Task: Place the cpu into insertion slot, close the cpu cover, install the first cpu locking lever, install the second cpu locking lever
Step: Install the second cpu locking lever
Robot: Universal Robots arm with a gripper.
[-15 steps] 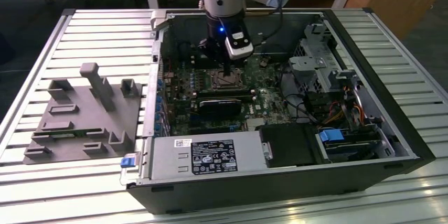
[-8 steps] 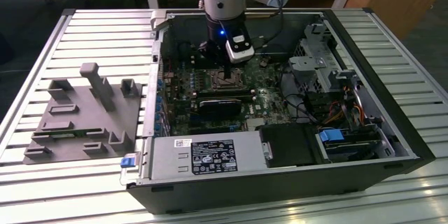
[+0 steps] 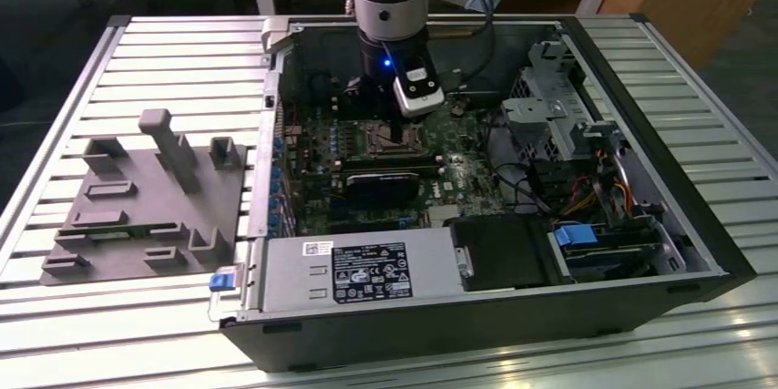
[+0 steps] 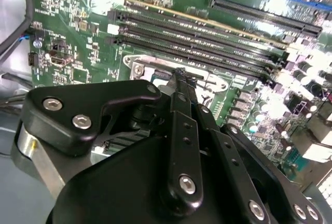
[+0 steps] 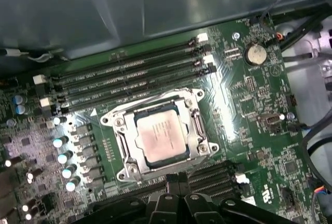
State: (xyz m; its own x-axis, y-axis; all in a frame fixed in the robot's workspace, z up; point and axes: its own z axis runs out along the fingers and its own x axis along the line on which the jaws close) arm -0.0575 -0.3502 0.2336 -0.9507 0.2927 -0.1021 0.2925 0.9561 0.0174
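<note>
The cpu [image 5: 162,139], a square chip with a silver-grey top, lies in the insertion slot [image 5: 122,130] on the green motherboard. The cpu cover [image 5: 197,125], a metal frame, lies flat around the chip. My gripper [image 5: 176,178] hangs just above the socket's edge, on a side next to memory slots. In the second wrist view its black fingers [image 4: 181,110] run together to a point, and the gripper [image 4: 180,72] looks shut with nothing in it. In the exterior view the gripper [image 3: 384,125] reaches down into the open computer case over the insertion slot [image 3: 392,139].
Several long memory slots [image 5: 129,79] run beside the socket. A coin battery [image 5: 255,54] and cables [image 5: 311,27] lie on the far side. In the case sit a black module [image 3: 379,179], a power supply [image 3: 364,271] and a drive cage [image 3: 547,116]. A grey fixture [image 3: 146,198] lies outside the case.
</note>
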